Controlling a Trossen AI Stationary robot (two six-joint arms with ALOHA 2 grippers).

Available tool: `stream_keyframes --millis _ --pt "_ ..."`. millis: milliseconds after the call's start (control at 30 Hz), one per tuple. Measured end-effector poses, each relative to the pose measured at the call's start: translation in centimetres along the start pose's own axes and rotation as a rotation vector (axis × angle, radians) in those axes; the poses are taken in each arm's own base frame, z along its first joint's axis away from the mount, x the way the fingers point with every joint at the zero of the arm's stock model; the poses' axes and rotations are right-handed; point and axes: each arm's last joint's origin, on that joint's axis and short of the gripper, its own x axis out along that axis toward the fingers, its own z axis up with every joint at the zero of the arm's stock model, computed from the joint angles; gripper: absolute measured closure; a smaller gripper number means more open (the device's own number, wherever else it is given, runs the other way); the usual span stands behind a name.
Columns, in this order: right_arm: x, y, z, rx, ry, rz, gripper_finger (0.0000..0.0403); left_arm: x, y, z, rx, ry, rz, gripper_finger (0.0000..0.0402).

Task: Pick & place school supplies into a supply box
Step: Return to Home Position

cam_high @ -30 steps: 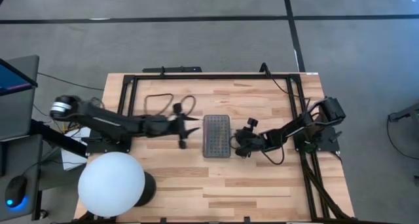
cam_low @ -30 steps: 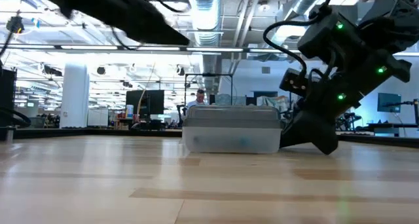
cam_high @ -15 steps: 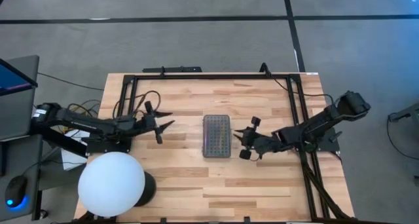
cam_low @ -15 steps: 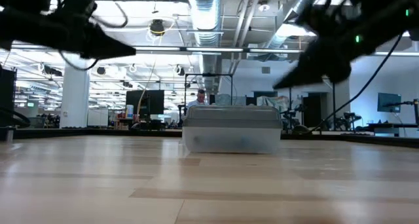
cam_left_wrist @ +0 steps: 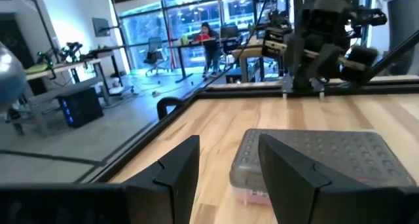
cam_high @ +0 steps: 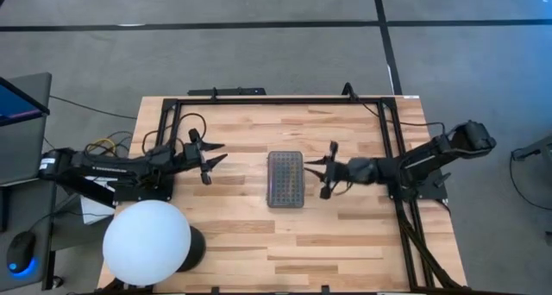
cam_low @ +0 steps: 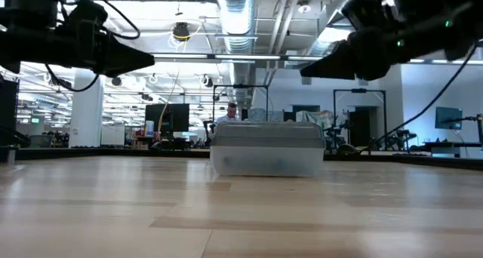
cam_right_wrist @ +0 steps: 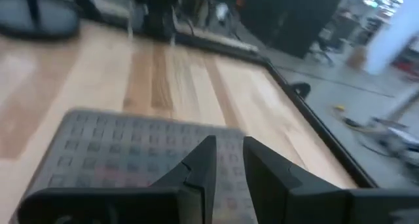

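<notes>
Shut supply box (cam_high: 285,178) is flanked by empty left end effector (cam_high: 214,156) (wide) and right end effector (cam_high: 316,165) (narrow gap, nearer); box could be knocked by a low swing.

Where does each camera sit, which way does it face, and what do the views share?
High view: above the table, looking straight down; left gripper and right gripper flank the supply box.
Low view: at table-top height, looking level across; both grippers hang in from above.
Left wrist view: on the left arm, facing the box past its own open fingers; right arm beyond.
Right wrist view: on the right arm, facing the box lid past its own fingers.
Shared: all four show the box.
</notes>
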Motion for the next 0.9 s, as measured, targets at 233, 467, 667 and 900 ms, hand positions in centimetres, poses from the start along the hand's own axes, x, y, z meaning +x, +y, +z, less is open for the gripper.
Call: stream_keyframes --millis 233,467,667,900 --pt "-2.1 -3.9 -3.6 0.146 -0.129 0.094 0.0332 0.2 1.3 -0.3 0.0 0.007 0.003 0.0249" --pt "-4.4 -4.8 -5.7 0.167 -0.205 0.086 0.0332 0.2 2.4 -0.8 -0.015 0.045 -0.039 0.0249" --pt "-5.4 -4.8 -5.9 0.15 -0.248 0.077 0.0332 0.2 2.6 -1.1 -0.019 0.064 -0.075 0.0249" --pt "-6.0 -4.5 -5.6 0.124 -0.248 0.097 0.0332 -0.4 2.6 -0.6 -0.009 0.031 -0.11 0.0249"
